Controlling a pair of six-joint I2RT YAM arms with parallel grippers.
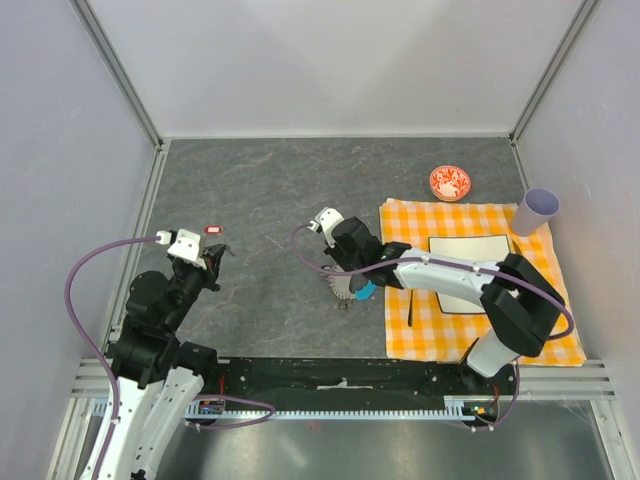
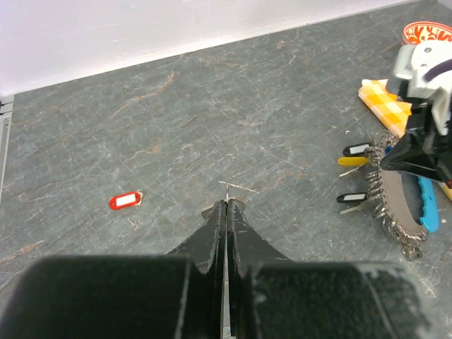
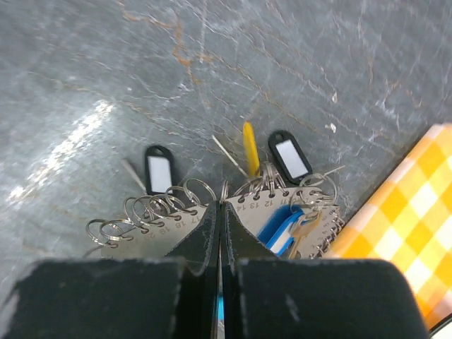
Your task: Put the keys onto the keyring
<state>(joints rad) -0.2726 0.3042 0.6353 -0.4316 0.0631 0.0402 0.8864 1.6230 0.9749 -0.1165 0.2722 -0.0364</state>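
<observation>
Grey metal made up the keyring point(image 3: 265, 203): a flat numbered plate fringed with small split rings and carrying a cyan strap point(image 3: 281, 234). It lay on the dark stone tabletop point(image 1: 270, 200), just off the middle of the orange checked cloth's left edge.

The right jaws stood directly over the keyring, pressed together with no gap showing, their tips at its ringed rim. Whether a ring or the thin plate edge was nipped between them could not be told.

The keys point(image 3: 159, 169) lay touching or just beside that rim, on the side of the keyring away from the right wrist. Two had black heads with white labels and one was yellow point(image 3: 249, 145). Each had its long axis pointing outward from the keyring like a spoke. Whether any was already threaded on a ring could not be made out.

The left jaws were shut too, with a small brownish thing showing at their tips. They were well apart from the keyring, on its side away from the cloth. A red tag point(image 2: 126, 201) lay on that same side, far from the keyring.

The right arm point(image 1: 450, 275) was by far the nearer to the keyring. The keys fanned out from the keyring toward the left arm point(image 1: 160, 310). The coming move probably turned on this: a loose key would have to travel inward along its own axis to meet a ring.
</observation>
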